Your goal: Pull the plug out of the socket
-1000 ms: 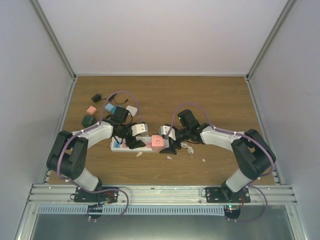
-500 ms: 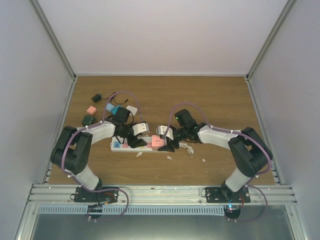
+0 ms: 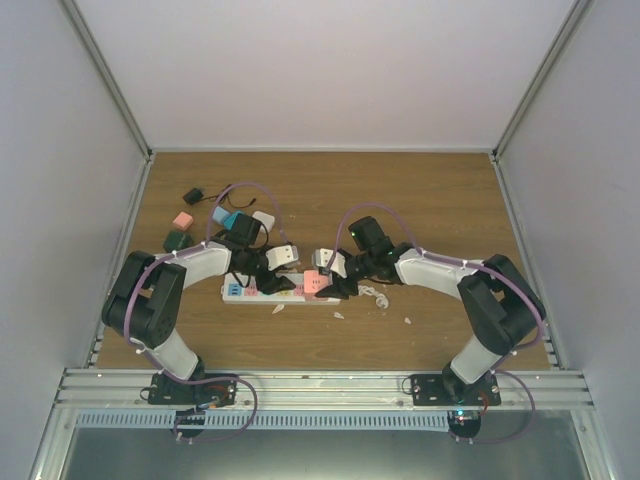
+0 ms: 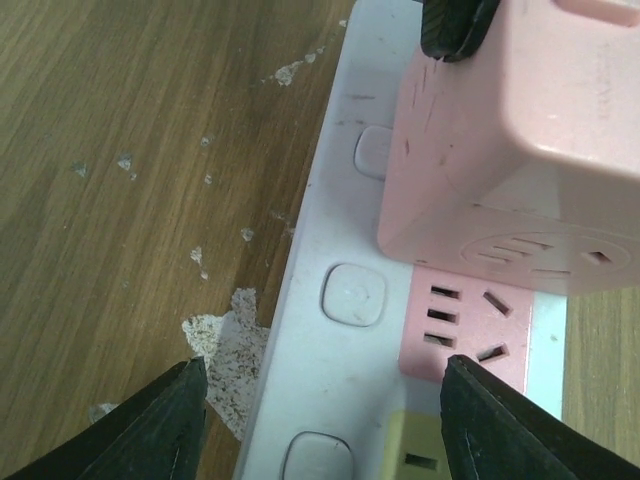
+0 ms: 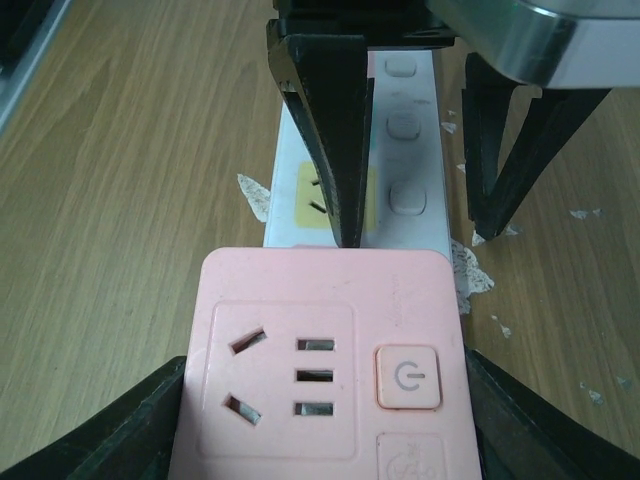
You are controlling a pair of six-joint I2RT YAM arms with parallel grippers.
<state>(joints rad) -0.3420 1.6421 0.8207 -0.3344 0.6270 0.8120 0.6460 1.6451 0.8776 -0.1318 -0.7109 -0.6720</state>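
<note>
The socket (image 3: 262, 292) is a long white power strip lying mid-table. A pink cube plug (image 3: 316, 283) stands plugged into it. In the right wrist view the plug (image 5: 320, 370) fills the space between my right gripper's (image 5: 325, 420) jaws, and both black fingers lie against its sides. My left gripper (image 4: 320, 420) is open low over the socket (image 4: 330, 370). One of its fingertips (image 4: 180, 420) is off the strip's edge over the wood and the other (image 4: 490, 420) is over the strip's top, just short of the plug (image 4: 510, 150).
Several small adapters and chargers (image 3: 215, 225) lie at the back left. A short coiled white cord (image 3: 378, 296) trails from the strip's right end. White flakes (image 4: 225, 335) dot the wood beside the strip. Walls close in on both sides.
My right gripper has narrowed from wide open until its fingers meet the pink plug's sides. The left gripper has narrowed a little and stays over the strip.
</note>
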